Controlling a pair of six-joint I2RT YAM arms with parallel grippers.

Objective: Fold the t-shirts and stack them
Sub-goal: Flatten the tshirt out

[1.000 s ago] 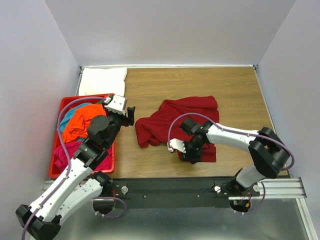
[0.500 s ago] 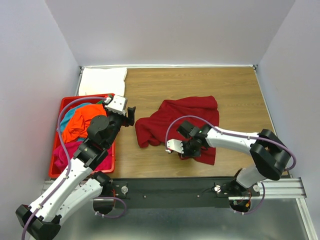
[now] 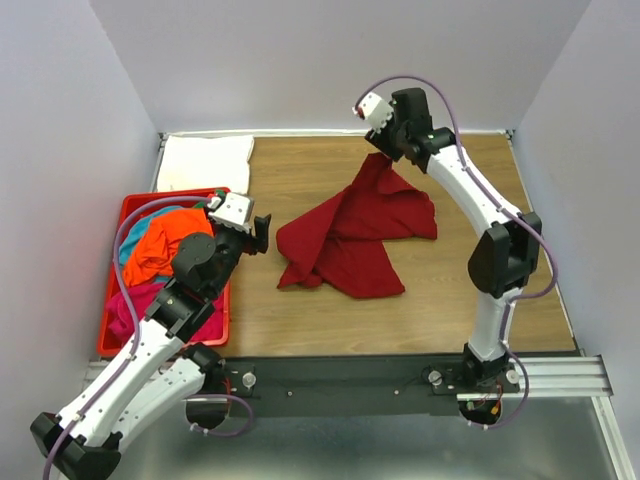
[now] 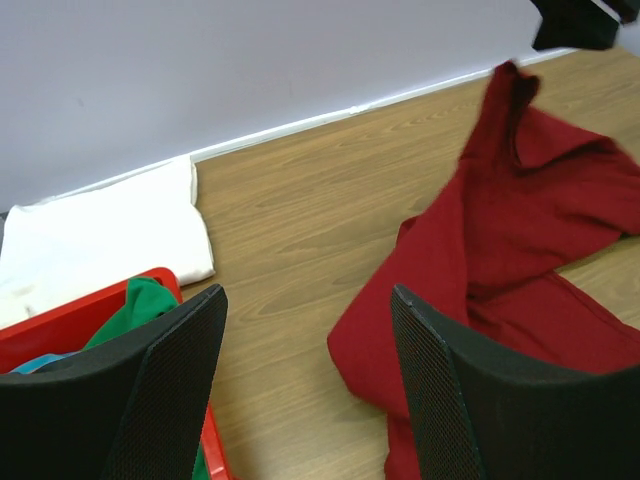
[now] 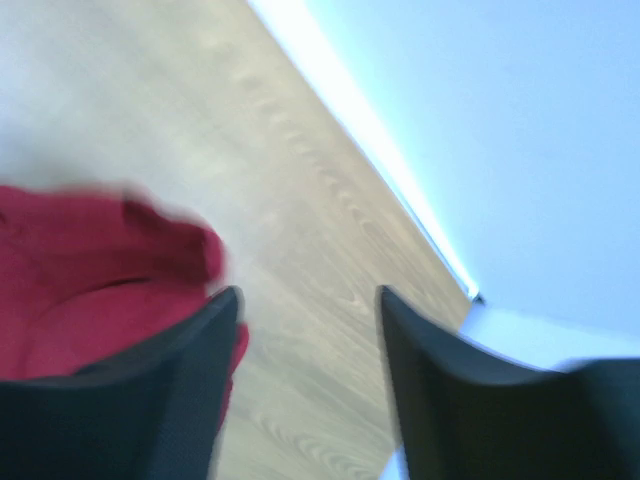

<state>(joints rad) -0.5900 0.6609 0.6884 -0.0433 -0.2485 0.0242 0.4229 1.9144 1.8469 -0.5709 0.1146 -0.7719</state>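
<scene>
The dark red t-shirt (image 3: pixel 350 235) lies crumpled mid-table, one part drawn up into a peak toward the back wall. It also shows in the left wrist view (image 4: pixel 500 230) and the right wrist view (image 5: pixel 90 280). My right gripper (image 3: pixel 385 142) is raised just above that peak; its jaws (image 5: pixel 310 300) stand open with bare wood between them and cloth beside the left finger. My left gripper (image 3: pixel 262 232) is open and empty (image 4: pixel 308 300), left of the shirt. A folded white t-shirt (image 3: pixel 205 162) lies at the back left.
A red plastic bin (image 3: pixel 112 330) at the left edge holds orange (image 3: pixel 160 245), magenta (image 3: pixel 130 305), teal and green (image 4: pixel 130 310) shirts. The back wall is close behind the right gripper. Bare wood shows between the bin and the red shirt.
My right arm swung from the shirt's near edge up to the back of the table, dragging part of the red shirt up and back; the shirt has changed shape. The left arm barely moved.
</scene>
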